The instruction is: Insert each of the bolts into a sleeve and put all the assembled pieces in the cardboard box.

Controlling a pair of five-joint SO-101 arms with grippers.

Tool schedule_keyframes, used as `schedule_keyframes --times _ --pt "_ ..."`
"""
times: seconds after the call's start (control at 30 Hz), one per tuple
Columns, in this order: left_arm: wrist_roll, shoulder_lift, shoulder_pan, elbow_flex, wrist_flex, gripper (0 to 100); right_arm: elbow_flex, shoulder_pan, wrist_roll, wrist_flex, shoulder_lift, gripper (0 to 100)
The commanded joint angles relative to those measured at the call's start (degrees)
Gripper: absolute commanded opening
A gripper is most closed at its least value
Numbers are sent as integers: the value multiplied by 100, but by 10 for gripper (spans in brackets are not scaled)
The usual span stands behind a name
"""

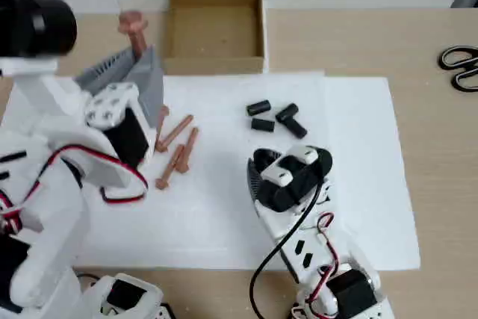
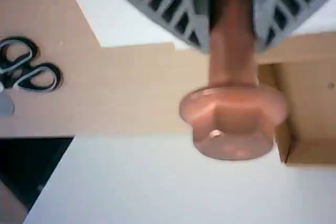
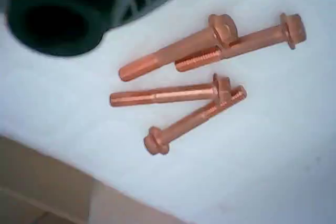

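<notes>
My left gripper (image 1: 139, 56) is shut on a copper bolt (image 1: 134, 26), held up near the left front corner of the cardboard box (image 1: 215, 29). In the left wrist view the bolt's shank sits between the grey fingers (image 2: 273, 9) of the left gripper (image 2: 233, 19), and its flanged head (image 2: 233, 121) points away from them. My right gripper (image 1: 263, 163) is over the white sheet, shut on a black sleeve (image 3: 52, 22) whose open bore faces the camera. Several loose bolts (image 3: 178, 93) lie on the sheet (image 1: 175, 143). Four black sleeves (image 1: 272, 117) lie right of centre.
A white sheet (image 1: 358, 184) covers the middle of the wooden table. Black scissors (image 1: 461, 66) lie at the far right edge of the table, also seen as scissors (image 2: 29, 72) in the left wrist view. The box is open and bare inside.
</notes>
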Motion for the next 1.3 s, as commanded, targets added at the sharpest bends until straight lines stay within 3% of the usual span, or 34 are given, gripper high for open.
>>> schedule_keyframes --times 0.0,0.23,0.3,0.5,0.8,1.13,1.27 --pt "53 -369 0 1182 -703 6 -167 -66 -79 -163 -75 4" --pt "237 -1468 158 4286 -3490 6 -35 -57 -774 -163 -75 4" --pt "237 -1881 422 5033 -3886 6 18 -57 -765 -163 -75 4" --pt "422 -2892 1002 6352 -4255 6 220 -57 -791 -163 -75 4" --pt "633 -3086 1512 6923 -4334 6 202 -66 -791 -163 -66 4" --pt "615 -3086 1538 7864 -5732 6 229 -338 -800 -374 -48 4" --pt "615 -3086 1538 8013 -5873 6 229 -338 -800 -400 -48 4"
